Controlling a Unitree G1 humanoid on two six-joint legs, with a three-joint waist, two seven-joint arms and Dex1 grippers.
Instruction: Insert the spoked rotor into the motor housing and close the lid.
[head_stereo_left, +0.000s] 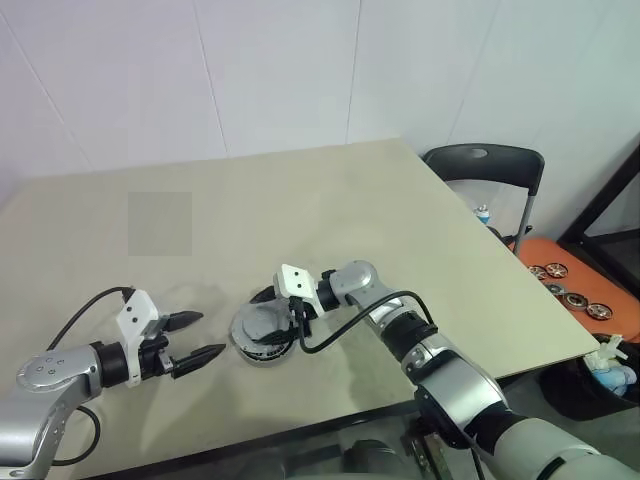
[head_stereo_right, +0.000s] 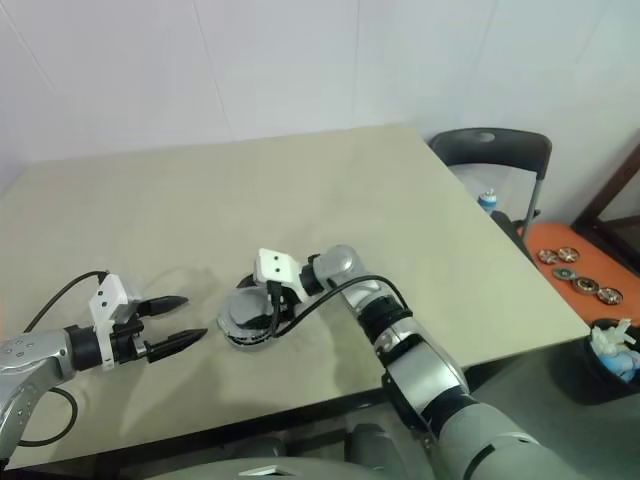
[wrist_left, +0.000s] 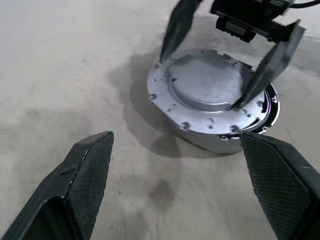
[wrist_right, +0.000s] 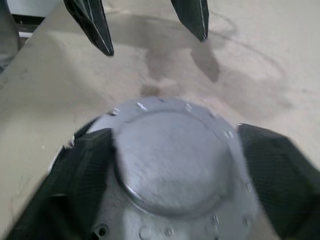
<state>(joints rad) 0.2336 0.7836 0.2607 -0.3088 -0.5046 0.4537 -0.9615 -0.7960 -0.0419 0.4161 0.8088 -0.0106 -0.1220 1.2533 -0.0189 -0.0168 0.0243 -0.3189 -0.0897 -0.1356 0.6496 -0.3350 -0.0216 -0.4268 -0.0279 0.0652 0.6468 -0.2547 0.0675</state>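
The motor housing stands on the table near its front edge. The lid lies flat on top of it, plain grey face up. The spoked rotor is hidden. My right gripper reaches over the lid from the right, open, with one fingertip on each side of the lid's raised centre. A short way to the left of the housing, my left gripper points at it, open and with nothing between its fingers. Its two fingers also appear beyond the lid in the right wrist view.
The beige table ends close in front of the housing and along the right. Past the right edge stand a dark chair, an orange surface with several small wheel-like discs, and a small bottle.
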